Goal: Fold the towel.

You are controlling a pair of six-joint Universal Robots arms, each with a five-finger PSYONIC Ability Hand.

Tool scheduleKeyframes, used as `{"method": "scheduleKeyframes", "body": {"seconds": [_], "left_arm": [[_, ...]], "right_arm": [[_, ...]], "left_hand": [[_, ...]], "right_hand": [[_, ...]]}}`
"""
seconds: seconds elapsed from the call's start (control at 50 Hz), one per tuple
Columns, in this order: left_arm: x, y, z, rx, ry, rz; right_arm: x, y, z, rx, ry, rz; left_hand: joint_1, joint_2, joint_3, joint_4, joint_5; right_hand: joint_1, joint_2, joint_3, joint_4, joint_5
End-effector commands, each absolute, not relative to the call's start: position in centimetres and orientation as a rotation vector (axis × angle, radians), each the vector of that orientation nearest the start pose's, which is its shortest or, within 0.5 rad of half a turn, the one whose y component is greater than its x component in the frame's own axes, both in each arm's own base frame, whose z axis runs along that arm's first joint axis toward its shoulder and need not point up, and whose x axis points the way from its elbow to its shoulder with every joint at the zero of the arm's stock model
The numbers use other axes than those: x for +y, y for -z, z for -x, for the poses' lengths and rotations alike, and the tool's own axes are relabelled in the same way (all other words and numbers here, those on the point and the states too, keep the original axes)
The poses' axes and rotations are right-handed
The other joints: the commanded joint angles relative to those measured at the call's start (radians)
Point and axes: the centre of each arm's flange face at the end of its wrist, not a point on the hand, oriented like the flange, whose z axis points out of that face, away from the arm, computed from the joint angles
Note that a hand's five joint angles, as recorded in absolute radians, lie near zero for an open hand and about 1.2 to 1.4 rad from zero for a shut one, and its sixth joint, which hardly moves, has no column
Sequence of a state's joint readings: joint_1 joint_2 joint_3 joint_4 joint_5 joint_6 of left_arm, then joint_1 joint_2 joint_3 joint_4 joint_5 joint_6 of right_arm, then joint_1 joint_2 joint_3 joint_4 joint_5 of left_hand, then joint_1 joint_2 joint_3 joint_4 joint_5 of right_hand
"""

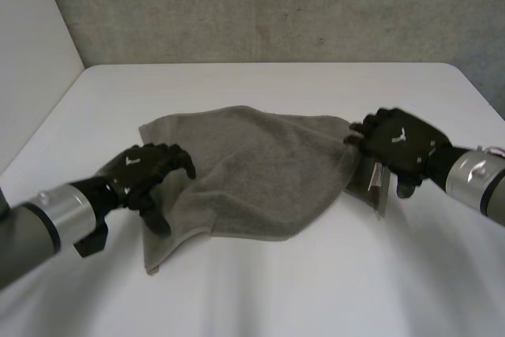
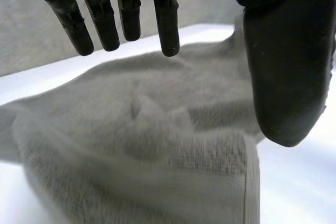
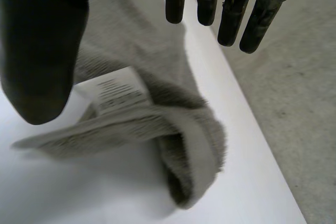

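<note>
A grey towel [image 1: 260, 171] lies rumpled and loosely doubled across the middle of the white table [image 1: 276, 297]. My left hand [image 1: 146, 175] hovers over the towel's left end. In the left wrist view its fingers [image 2: 168, 14] hang straight and its thumb [image 2: 286, 66] stands apart, with the towel [image 2: 157, 145] below and nothing held. My right hand [image 1: 394, 144] is at the towel's right end. Its fingers [image 3: 231, 9] and thumb [image 3: 42, 51] are spread above a folded-over edge of the towel [image 3: 184, 129]. A white care label [image 3: 115, 94] shows under the palm.
The table's far edge [image 1: 268, 65] meets a grey wall, and bare white tabletop stretches beyond the towel's right end. Bare tabletop lies in front of the towel and behind it.
</note>
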State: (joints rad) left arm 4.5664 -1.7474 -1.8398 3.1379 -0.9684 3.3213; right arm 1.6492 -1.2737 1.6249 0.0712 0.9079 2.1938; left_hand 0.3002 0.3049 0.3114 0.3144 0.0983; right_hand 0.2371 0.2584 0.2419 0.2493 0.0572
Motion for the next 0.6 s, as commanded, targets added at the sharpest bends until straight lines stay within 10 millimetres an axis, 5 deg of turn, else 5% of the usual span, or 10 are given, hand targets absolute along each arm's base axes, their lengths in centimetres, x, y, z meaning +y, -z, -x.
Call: {"method": "scheduleKeyframes", "body": {"seconds": [0.02, 0.2, 0.6], "left_arm": [[-22.2, -16.6, 22.5, 2.762, 1.924, -0.985], [-21.1, -13.7, 24.8, 2.745, 1.94, -0.982], [-21.3, -12.0, 25.6, 2.748, 1.924, -0.878]], "right_arm": [[-27.2, -17.4, -20.4, 1.847, 1.779, 1.795], [-26.7, -15.2, -20.1, 1.814, 1.879, 1.804], [-27.8, -12.8, -20.1, 1.629, 2.174, 1.852]], "left_hand": [[-0.04, -0.044, -0.051, -0.054, -0.012], [-0.046, -0.05, -0.057, -0.06, -0.018], [-0.037, -0.041, -0.048, -0.051, -0.009]], "right_hand": [[-0.063, -0.084, -0.067, -0.075, -0.057], [-0.044, -0.065, -0.048, -0.056, -0.038], [0.326, 0.305, 0.321, 0.314, 0.331]]}}
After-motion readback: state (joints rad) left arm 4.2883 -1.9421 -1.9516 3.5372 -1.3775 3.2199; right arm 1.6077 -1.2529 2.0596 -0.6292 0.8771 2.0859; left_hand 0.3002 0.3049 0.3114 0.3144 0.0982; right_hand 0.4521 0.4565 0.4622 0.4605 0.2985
